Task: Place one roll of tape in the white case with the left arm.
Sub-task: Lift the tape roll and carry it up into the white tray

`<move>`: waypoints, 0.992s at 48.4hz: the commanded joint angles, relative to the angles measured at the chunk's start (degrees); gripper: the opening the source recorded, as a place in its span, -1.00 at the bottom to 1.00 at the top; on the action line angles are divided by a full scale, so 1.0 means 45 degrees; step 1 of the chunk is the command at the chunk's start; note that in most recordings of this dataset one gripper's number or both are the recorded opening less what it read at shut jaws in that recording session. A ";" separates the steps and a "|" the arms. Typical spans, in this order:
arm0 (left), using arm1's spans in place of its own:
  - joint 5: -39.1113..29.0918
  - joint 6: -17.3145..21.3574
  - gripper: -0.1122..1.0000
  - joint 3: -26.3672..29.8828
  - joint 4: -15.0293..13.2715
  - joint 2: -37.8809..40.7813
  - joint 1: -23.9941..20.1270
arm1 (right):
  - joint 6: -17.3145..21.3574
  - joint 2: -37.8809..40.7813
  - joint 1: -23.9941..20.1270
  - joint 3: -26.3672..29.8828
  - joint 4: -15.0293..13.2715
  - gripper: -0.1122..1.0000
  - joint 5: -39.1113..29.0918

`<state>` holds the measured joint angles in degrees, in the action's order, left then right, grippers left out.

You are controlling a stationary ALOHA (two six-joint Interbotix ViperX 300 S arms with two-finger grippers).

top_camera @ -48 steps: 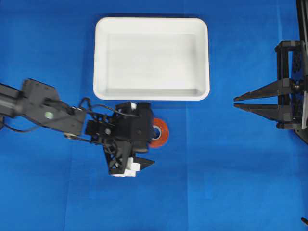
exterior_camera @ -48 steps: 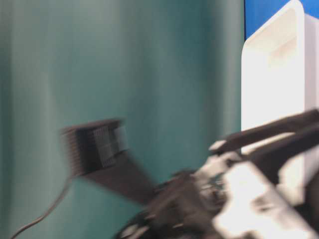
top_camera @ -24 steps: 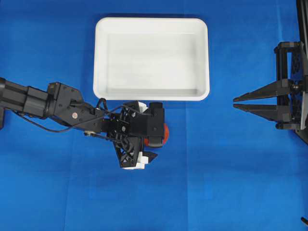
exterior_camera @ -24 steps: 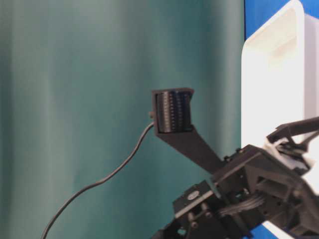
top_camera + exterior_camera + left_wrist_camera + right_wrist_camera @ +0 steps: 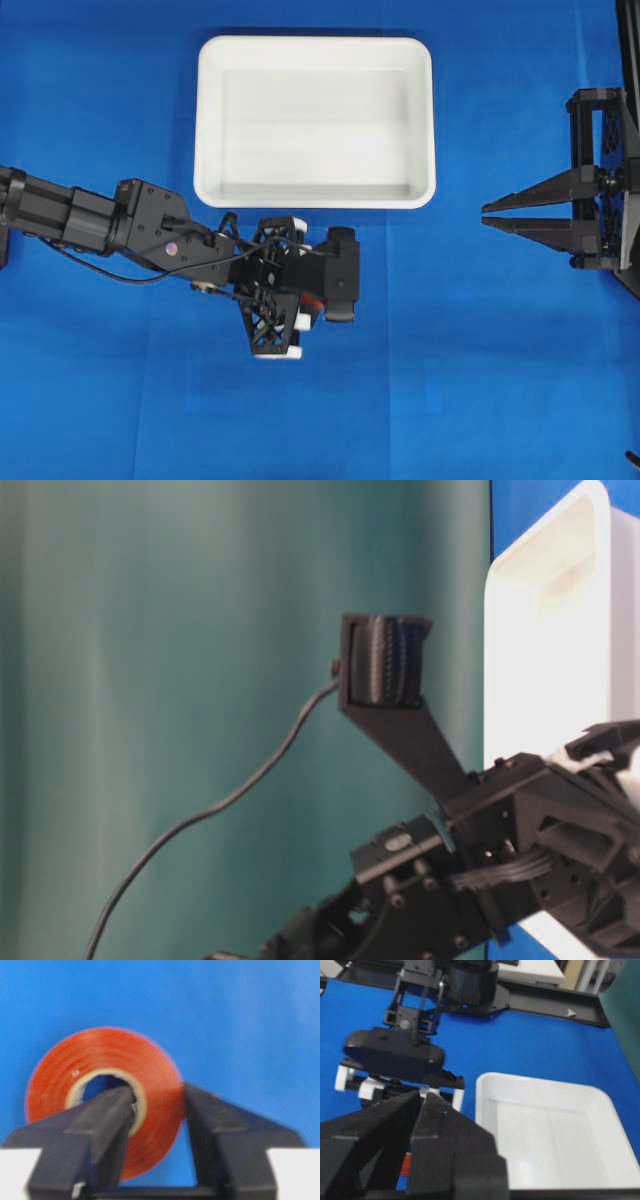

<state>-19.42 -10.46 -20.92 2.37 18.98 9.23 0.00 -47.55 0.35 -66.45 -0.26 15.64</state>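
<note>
- The small orange-red ring of tape with a pale cardboard core (image 5: 102,1097) lies flat on the blue table cover (image 5: 480,380), just in front of the near long rim of the tray and outside it.
- The large shallow white rectangular plastic tray with rounded corners (image 5: 315,195) sits on the cover with nothing visible inside it.
- The left arm's black lattice-framed gripper with white tips (image 5: 305,303) hangs directly over the tape; from above, only a sliver of red shows beneath it.
- In the left wrist view, one pointed black finger (image 5: 107,1120) sits inside the core hole and the other against the ring's outer edge, so the jaws straddle one wall of the ring. They touch or nearly touch it; a firm clamp cannot be confirmed.
- The right arm's gripper with two long thin pointed black fingers (image 5: 487,215) stays well apart at the right side, its tips almost together with a narrow gap, holding nothing.
</note>
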 commanded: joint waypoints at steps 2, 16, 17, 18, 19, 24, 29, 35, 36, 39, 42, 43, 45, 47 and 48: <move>-0.0703 -0.0020 -0.32 0.0664 0.0039 -0.0957 0.0234 | 0.0039 0.0039 0.0020 0.0137 0.0000 -0.91 0.0020; -0.2324 0.0313 -0.32 0.0859 0.0645 -0.2988 -0.0215 | 0.0039 0.0059 0.0020 0.0137 0.0000 -0.91 -0.0039; -0.2363 0.0391 -0.32 0.0840 0.0684 -0.3105 -0.0332 | 0.0039 0.0059 0.0020 0.0137 -0.0020 -0.91 -0.0039; -0.2402 0.0488 -0.32 0.0820 0.0723 -0.3184 -0.0469 | 0.0039 0.0059 0.0039 0.0156 0.0000 -0.91 -0.0039; -0.2441 0.0586 -0.32 0.0781 0.0762 -0.3242 -0.0605 | 0.0039 0.0039 0.0020 0.0137 -0.0020 -0.91 -0.0039; -0.2441 0.1309 -0.32 0.0605 0.0762 -0.3398 -0.1582 | 0.0039 0.0059 0.0020 0.0137 0.0000 -0.91 -0.0039; -0.2324 0.2051 -0.32 0.0449 0.0742 -0.3437 -0.2676 | 0.0039 0.0059 0.0020 0.0137 0.0000 -0.91 -0.0039; -0.1934 0.2539 -0.32 0.0313 0.0703 -0.3203 -0.3633 | 0.0039 0.0117 0.0020 0.0137 0.0000 -0.91 -0.0039; -0.1836 0.2578 -0.32 0.0293 0.0703 -0.3145 -0.3750 | 0.0039 0.0137 0.0020 0.0137 0.0000 -0.91 -0.0039; -0.1465 0.2734 -0.32 0.0117 0.0703 -0.2910 -0.4063 | 0.0039 0.0176 0.0020 0.0117 0.0000 -0.91 -0.0039; -0.0996 0.2832 -0.32 -0.0020 0.0684 -0.2578 -0.4316 | 0.0039 0.0215 0.0020 0.0117 0.0000 -0.91 -0.0039; -0.0840 0.2832 -0.32 -0.0039 0.0684 -0.2480 -0.4375 | 0.0039 0.0234 0.0039 0.0117 0.0000 -0.91 -0.0020; -0.0547 0.2852 -0.32 -0.0078 0.0664 -0.2285 -0.4453 | 0.0039 0.0293 0.0020 0.0117 0.0000 -0.91 -0.0039; -0.0313 0.2852 -0.32 -0.0117 0.0664 -0.2109 -0.4512 | 0.0039 0.0313 0.0020 0.0117 0.0000 -0.91 -0.0039; -0.0195 0.2852 -0.32 -0.0156 0.0664 -0.2031 -0.4531 | 0.0039 0.0332 0.0020 0.0098 -0.0020 -0.91 -0.0039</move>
<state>-22.59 2.29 -22.06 5.45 9.84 -10.72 0.09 -46.49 0.35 -66.45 -0.26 15.29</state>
